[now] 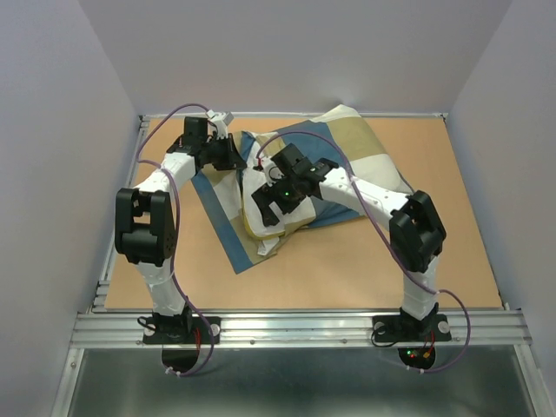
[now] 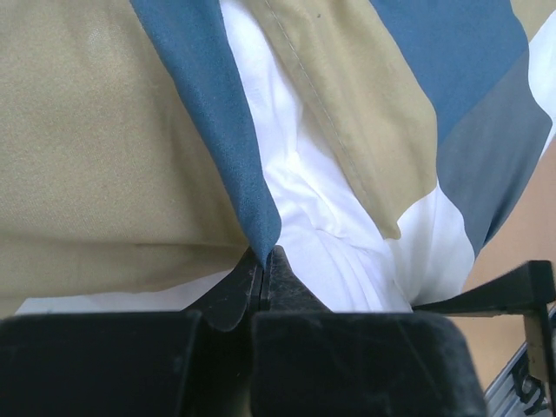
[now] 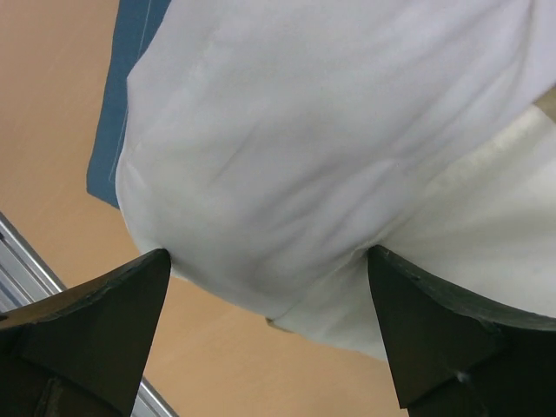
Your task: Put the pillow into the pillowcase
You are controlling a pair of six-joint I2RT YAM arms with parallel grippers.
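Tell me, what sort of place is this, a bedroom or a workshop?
Likely a robotics lab test cell: left arm and right arm bolted to a metal rail, plain walls boxing in the table.

Big cloth pillowcase [image 1: 365,148] in blue, tan & cream blocks lies rumpled mid-table toward the back, right part plump. Soft white rect. pillow [image 3: 287,148] w/ yellow-green edge pokes out its near-left opening, partly inside.

The top camera looks down from high behind the left pincer [image 2: 263,261] and right pincer [image 3: 268,254], while each wrist camera sits just behind its own pincer, very near the shared pillowcase [image 1: 347,143] ahead.
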